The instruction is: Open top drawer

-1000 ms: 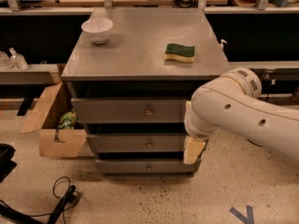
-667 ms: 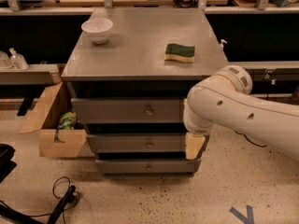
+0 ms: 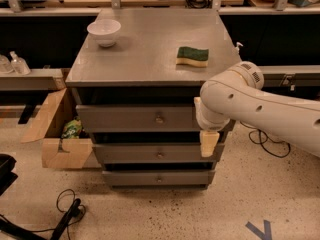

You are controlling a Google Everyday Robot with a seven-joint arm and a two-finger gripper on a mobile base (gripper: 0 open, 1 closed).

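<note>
The top drawer [image 3: 135,118] is the widest grey drawer, just under the cabinet top [image 3: 150,59]. It has a small round knob [image 3: 159,118] at its centre, and none of its inside shows. My white arm [image 3: 260,109] reaches in from the right. My gripper [image 3: 209,143] hangs down from the arm in front of the cabinet's right side. It sits at the right end of the top drawer and overlaps the middle drawer [image 3: 150,154]. It is well to the right of the knob and touches nothing that I can see.
A white bowl [image 3: 104,31] and a green-and-yellow sponge [image 3: 192,56] sit on the cabinet top. An open cardboard box [image 3: 55,134] stands against the cabinet's left side. Cables [image 3: 67,214] lie on the floor at front left. The bottom drawer [image 3: 157,177] is the narrowest.
My gripper has moved level towards the cabinet. The arm has shifted slightly left. The drawers have not moved.
</note>
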